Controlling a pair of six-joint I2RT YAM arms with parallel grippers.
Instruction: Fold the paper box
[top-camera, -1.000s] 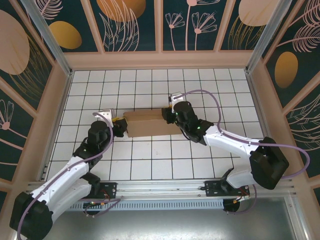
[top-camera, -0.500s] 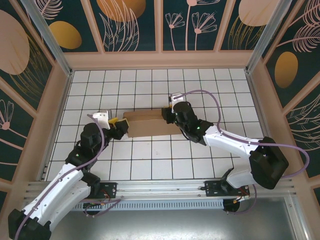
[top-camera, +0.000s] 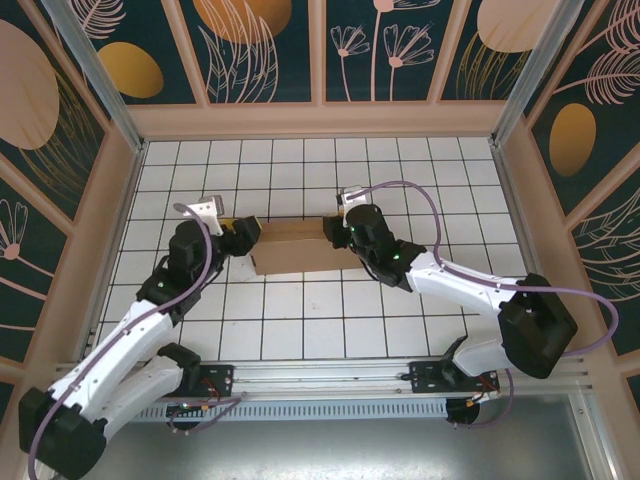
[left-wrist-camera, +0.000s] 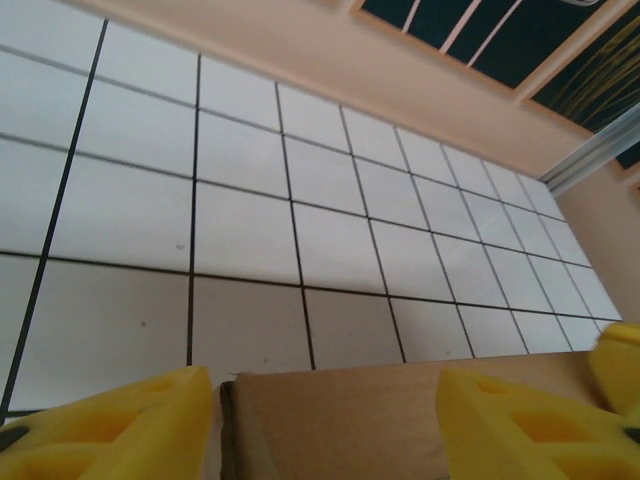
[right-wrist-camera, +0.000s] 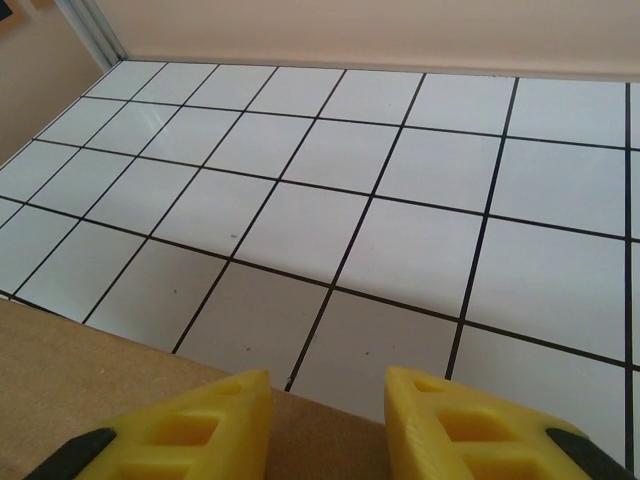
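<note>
The paper box (top-camera: 295, 250) stands upright on the white tiled table, a brown cardboard rectangle about three tiles wide, set slightly askew. My left gripper (top-camera: 243, 238) is at its left end. In the left wrist view that gripper (left-wrist-camera: 325, 385) stands open, its yellow fingers (left-wrist-camera: 120, 425) wide apart over the paper box (left-wrist-camera: 330, 430). My right gripper (top-camera: 335, 232) is at the box's far right corner. In the right wrist view it (right-wrist-camera: 328, 380) is partly open, nothing between its fingers (right-wrist-camera: 200, 430), hovering over the cardboard edge (right-wrist-camera: 60, 350).
The tiled table (top-camera: 300, 320) is walled in by beige panels at the back (top-camera: 320, 120) and on both sides. A metal rail (top-camera: 320, 375) with the arm bases runs along the near edge.
My left gripper has opened wider and shifted slightly toward the far side at the box's left end. The right arm and the box have stayed put.
</note>
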